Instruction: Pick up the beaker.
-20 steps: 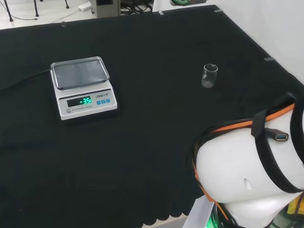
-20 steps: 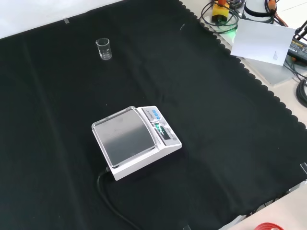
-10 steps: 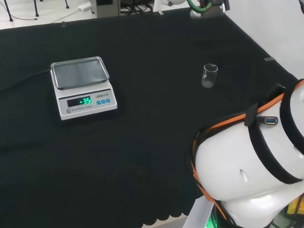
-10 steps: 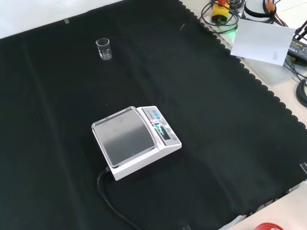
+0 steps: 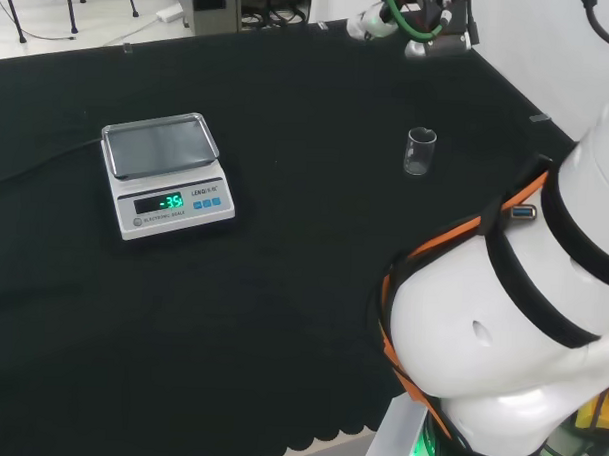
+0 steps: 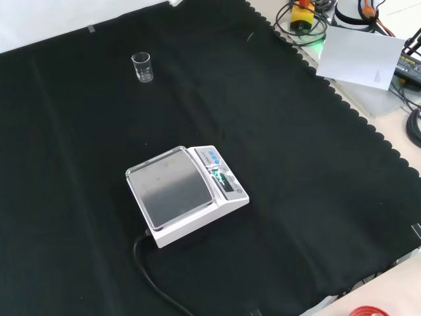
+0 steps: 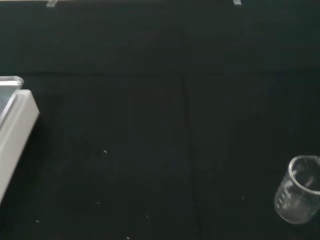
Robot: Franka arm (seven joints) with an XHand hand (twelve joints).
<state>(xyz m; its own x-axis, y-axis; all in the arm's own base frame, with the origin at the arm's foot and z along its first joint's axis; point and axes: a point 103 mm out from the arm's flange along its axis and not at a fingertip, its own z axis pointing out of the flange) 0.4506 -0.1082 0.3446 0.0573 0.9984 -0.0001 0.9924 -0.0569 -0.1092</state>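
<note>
Beaker: small clear glass beaker (image 5: pixel 419 151) is standing upright on the black cloth, apart from everything else. In the front view it (image 6: pixel 142 67) is sitting toward the upper left of the cloth. In the wrist view it (image 7: pixel 298 196) is showing close, open mouth up.
Hand: part of the hand (image 5: pixel 377 20) is showing at the top edge of the head view, above and beyond the beaker, well apart from it. Cannot tell how its fingers are standing.
Scale: white scale (image 5: pixel 168 175) with a steel pan is sitting on the bench, display glowing green, well apart from the beaker. Front view is showing the scale (image 6: pixel 185 194) mid-cloth, a black cable (image 6: pixel 151 276) trailing from it.
Bench: black cloth (image 6: pixel 316 164) is covering the bench.
</note>
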